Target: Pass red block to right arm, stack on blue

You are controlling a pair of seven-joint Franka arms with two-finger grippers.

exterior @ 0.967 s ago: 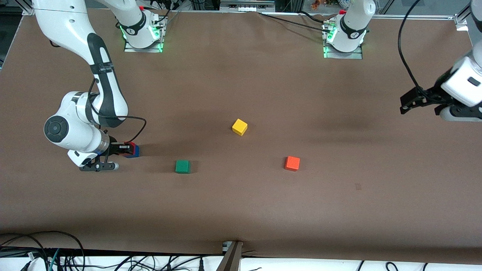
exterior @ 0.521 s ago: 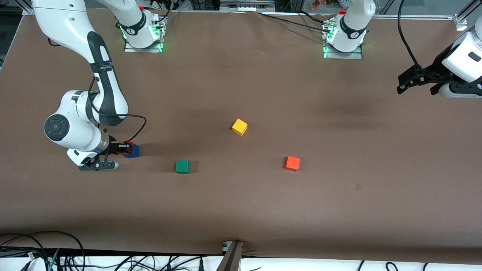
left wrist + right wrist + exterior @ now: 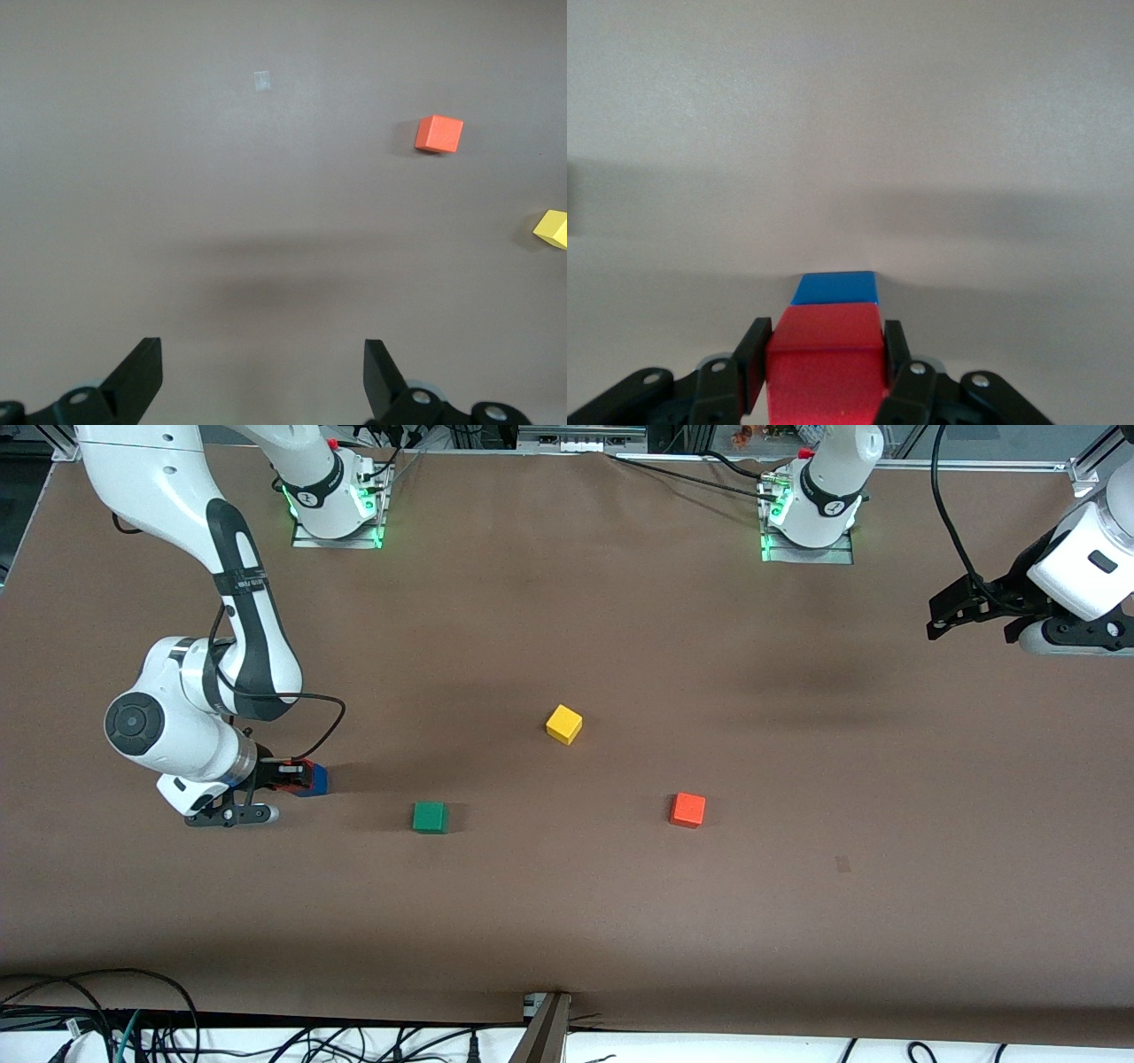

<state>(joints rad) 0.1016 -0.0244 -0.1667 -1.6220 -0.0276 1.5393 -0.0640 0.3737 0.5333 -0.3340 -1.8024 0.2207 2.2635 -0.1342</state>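
Note:
My right gripper [image 3: 297, 773] is shut on the red block [image 3: 307, 763] and holds it directly over the blue block [image 3: 316, 781], near the right arm's end of the table. In the right wrist view the red block [image 3: 824, 365] sits between the black fingers [image 3: 751, 361] with the blue block [image 3: 835, 289] just under its edge. I cannot tell whether the two blocks touch. My left gripper [image 3: 941, 616] is open and empty, raised over the left arm's end of the table. Its open fingers also show in the left wrist view [image 3: 261, 372].
A green cube [image 3: 430, 817] lies beside the blue block, toward the table's middle. A yellow cube [image 3: 563, 724] and an orange cube [image 3: 687, 810] lie mid-table. The left wrist view shows the orange cube [image 3: 438, 134] and the yellow cube [image 3: 553, 228].
The left arm has drawn back toward its base edge of the table. The right gripper with the red block has barely moved over the blue block.

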